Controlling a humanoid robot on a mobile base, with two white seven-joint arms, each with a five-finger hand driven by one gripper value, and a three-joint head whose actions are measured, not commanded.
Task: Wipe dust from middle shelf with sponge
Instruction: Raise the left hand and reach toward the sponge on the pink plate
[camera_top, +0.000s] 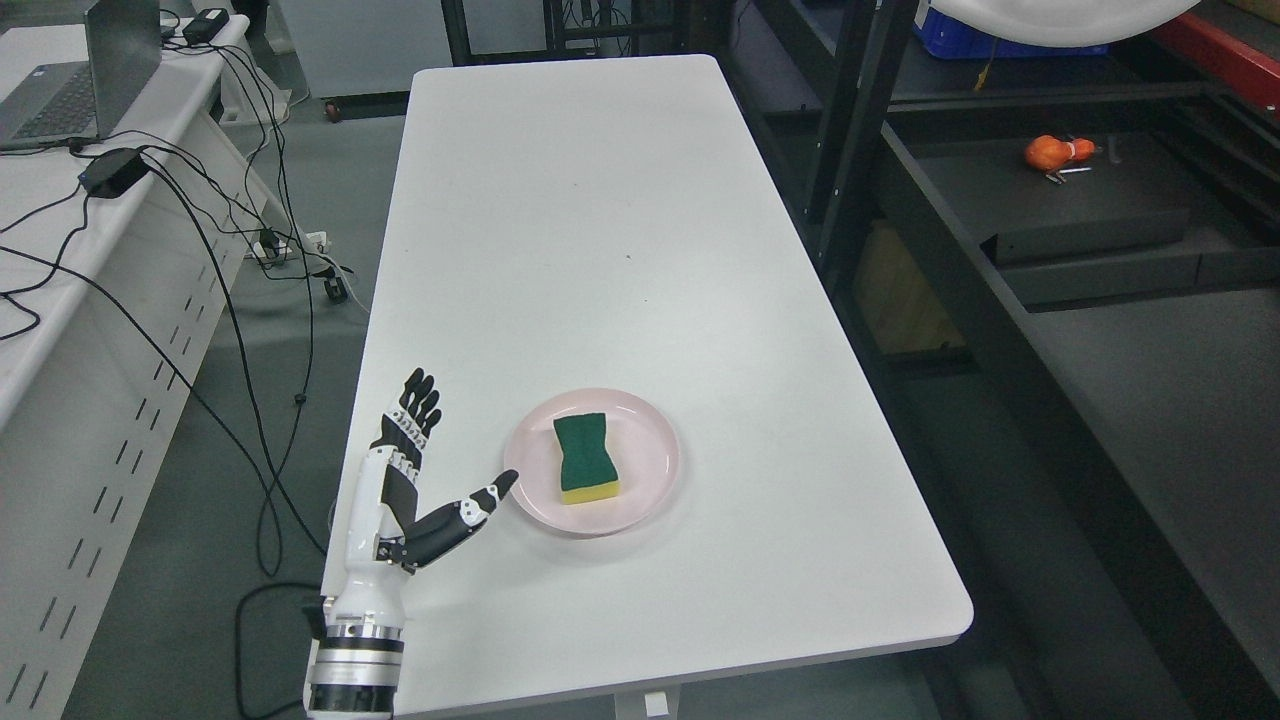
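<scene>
A green-and-yellow sponge (585, 459) lies on a pink plate (650, 455) near the front of the white table (600, 250). My left hand (440, 460) hovers over the table's front left corner, just left of the plate. Its fingers point away and are spread, the thumb reaching toward the plate's rim, and it holds nothing. A black metal shelf unit (1050, 200) stands to the right of the table. The right arm does not show.
An orange object (1052, 152) lies on a dark shelf at the upper right. At the left stands a second white desk (60, 330) with a laptop (80, 80), a power brick and several hanging cables. Grey floor runs between the desks.
</scene>
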